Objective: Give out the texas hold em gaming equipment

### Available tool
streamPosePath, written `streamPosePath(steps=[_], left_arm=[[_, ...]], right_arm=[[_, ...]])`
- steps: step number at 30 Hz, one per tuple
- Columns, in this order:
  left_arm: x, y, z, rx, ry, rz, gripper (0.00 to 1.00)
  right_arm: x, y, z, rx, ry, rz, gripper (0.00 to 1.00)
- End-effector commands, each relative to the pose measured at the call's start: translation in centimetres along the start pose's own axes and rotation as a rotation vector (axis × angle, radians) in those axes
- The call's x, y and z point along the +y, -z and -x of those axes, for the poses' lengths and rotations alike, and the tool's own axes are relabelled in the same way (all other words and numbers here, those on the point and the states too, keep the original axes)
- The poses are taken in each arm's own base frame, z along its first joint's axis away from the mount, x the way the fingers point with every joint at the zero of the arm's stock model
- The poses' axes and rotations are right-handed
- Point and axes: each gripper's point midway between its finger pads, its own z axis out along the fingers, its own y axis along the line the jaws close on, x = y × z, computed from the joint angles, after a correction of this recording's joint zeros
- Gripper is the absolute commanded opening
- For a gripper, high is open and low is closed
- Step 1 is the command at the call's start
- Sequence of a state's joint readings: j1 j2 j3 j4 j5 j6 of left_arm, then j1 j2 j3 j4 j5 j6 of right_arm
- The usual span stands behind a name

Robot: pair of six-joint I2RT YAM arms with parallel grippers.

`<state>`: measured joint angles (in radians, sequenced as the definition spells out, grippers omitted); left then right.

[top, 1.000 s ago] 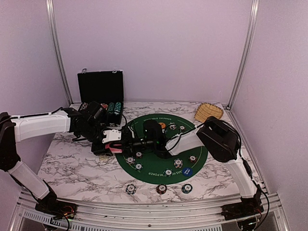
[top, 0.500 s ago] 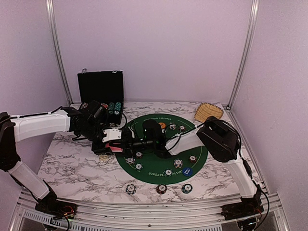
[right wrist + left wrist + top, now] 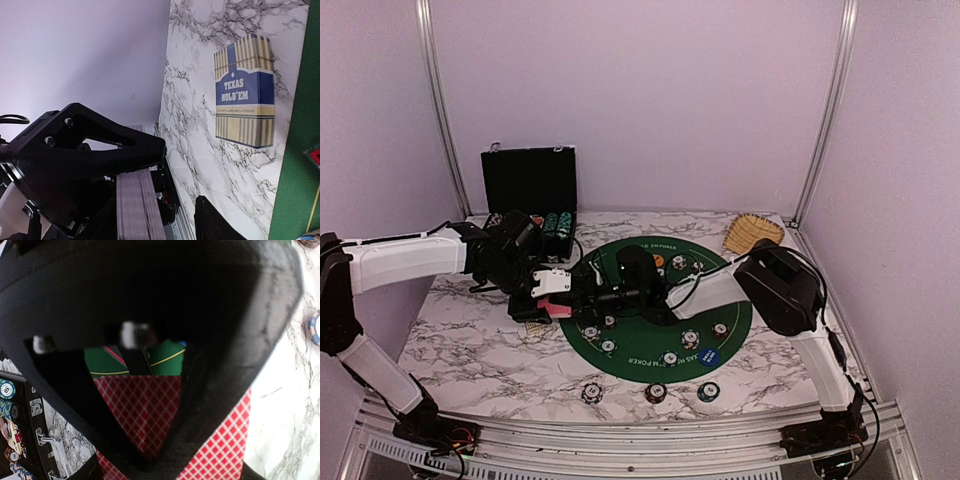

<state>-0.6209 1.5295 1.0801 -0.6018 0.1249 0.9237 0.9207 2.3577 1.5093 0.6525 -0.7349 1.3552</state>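
My left gripper [image 3: 558, 291] is shut on a deck of red-backed playing cards [image 3: 560, 307] just off the left rim of the green poker mat [image 3: 638, 350]. In the left wrist view the cards [image 3: 142, 410] sit between my black fingers [image 3: 210, 390]. My right gripper [image 3: 588, 296] reaches in from the right and meets the deck. In the right wrist view its jaws stand open, with the deck's edge [image 3: 137, 205] against one finger [image 3: 100, 145] and apart from the other [image 3: 215, 222]. Striped chips [image 3: 690, 338], an orange button [image 3: 657, 261] and a blue button [image 3: 709, 357] lie on the mat.
Three chips [image 3: 656, 392] lie on the marble in front of the mat. A Texas Hold'em card box [image 3: 245, 97] lies on the marble by the grippers. The black chip case [image 3: 530, 180] stands open at the back left. The wicker basket [image 3: 752, 233] is at the back right.
My right arm has eased slightly right, away from the deck. My left gripper holds the deck in nearly the same place.
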Motion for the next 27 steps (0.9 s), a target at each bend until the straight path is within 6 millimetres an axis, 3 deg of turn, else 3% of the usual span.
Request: streamPosePath(steps=[1,13,27], left_arm=[[0.5,0.5,0.4,0.006,0.000,0.009,0.33],[0.8,0.4,0.2,0.018,0.015,0.019,0.30],[1.0,0.7,0.6,0.003,0.032,0.023,0.25]], right_arm=[[1.7,0.8,0.5,-0.024,0.043,-0.006,0.49],[3.5,1.5,0.3,-0.006,0.080,0.035,0.51],[1.8,1.9,-0.1,0.009,0.059,-0.012,0.45]])
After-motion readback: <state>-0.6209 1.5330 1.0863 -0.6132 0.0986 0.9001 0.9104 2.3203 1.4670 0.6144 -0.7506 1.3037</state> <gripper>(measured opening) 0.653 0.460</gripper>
